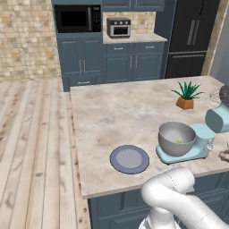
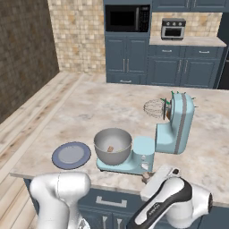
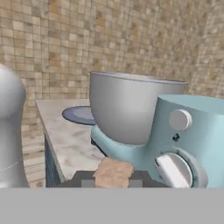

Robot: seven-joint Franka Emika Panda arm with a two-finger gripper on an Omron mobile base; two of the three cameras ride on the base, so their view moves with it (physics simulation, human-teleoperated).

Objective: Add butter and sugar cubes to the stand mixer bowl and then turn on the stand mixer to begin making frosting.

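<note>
At the near counter edge, just beside the base of the stand mixer (image 2: 176, 123), the gripper (image 3: 113, 176) sits low with its jaws clamped on a small tan block, which I take to be a sugar cube (image 3: 113, 170).

The stand mixer bowl (image 3: 127, 105) stands on the mixer base directly ahead, and its rim is well above the cube.

Plan:
- I raise the hand straight up first until the cube clears the rim.
- I then move over the bowl's middle and release low inside, so the cube doesn't bounce out.
- I keep wide of the round knob (image 3: 180, 120) and the larger dial (image 3: 173, 170) on the base side. Both are close, and a brush could switch the mixer on early.

The bowl is grey brushed metal, deep and upright. Its head is tilted back, so the mouth is open. A small piece lies on its floor, too small to identify. The blue-grey plate (image 2: 70, 154) lies beside it on the counter (image 1: 112, 112).
</note>
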